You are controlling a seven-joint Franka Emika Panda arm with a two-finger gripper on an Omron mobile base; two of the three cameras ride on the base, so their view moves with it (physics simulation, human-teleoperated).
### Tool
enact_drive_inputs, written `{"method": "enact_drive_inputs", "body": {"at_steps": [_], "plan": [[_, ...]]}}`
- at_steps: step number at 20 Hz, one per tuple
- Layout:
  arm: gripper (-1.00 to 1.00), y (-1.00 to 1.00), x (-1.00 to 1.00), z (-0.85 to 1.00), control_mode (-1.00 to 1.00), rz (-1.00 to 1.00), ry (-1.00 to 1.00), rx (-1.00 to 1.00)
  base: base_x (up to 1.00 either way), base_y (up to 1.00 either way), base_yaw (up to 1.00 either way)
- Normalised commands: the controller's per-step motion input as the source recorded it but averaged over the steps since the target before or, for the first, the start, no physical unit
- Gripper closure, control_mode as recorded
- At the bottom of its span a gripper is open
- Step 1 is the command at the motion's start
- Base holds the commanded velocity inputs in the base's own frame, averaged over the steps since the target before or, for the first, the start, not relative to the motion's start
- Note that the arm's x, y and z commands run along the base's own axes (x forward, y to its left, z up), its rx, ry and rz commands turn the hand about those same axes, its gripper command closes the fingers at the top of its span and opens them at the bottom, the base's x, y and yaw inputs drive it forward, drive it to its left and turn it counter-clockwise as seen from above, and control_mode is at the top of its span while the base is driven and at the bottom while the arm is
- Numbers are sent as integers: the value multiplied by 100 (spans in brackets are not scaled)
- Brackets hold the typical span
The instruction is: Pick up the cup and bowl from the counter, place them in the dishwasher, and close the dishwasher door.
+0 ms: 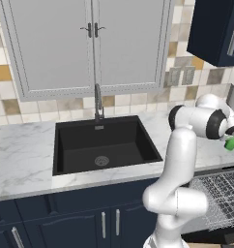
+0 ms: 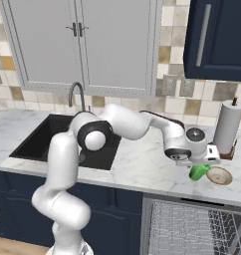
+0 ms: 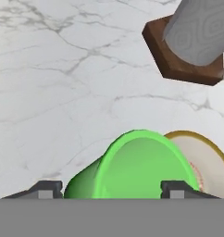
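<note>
In the left base view the cup point(image 1: 231, 144) shows as a green sliver just right of the sink point(image 1: 102, 143), at the far end of the white arm, above the wire rack of the open dishwasher point(image 1: 220, 198). In the right base view the gripper point(image 2: 199, 168) hangs over the cup point(image 2: 197, 172), which sits on the counter point(image 2: 142, 169) right of the sink, touching or just beside the bowl point(image 2: 219, 176), with the paper-towel roll point(image 2: 228, 125) behind. In the hand view the 2 fingertips point(image 3: 46, 189) flank the cup point(image 3: 137, 166) with jaws wide; whether they press it cannot be told. The cup looks light, stiff and smooth, likely slippery, so a hold across its tapered wall near the rim seems best
</note>
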Motion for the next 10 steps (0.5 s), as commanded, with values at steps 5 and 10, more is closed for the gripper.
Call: {"method": "enact_drive_inputs", "body": {"at_steps": [5, 10], "plan": [[100, 0, 0, -2, -100, 0, 0, 0, 0, 0, 0], [100, 13, 0, -10, -100, 1, 0, 0, 0, 0, 0]]}}
